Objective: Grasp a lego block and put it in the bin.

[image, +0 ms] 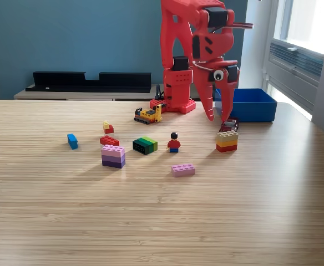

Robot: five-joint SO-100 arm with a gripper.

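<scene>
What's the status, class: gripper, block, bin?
Gripper open, behind striped block stack. Nothing held. Bin behind, partly hidden by the gripper.
</scene>
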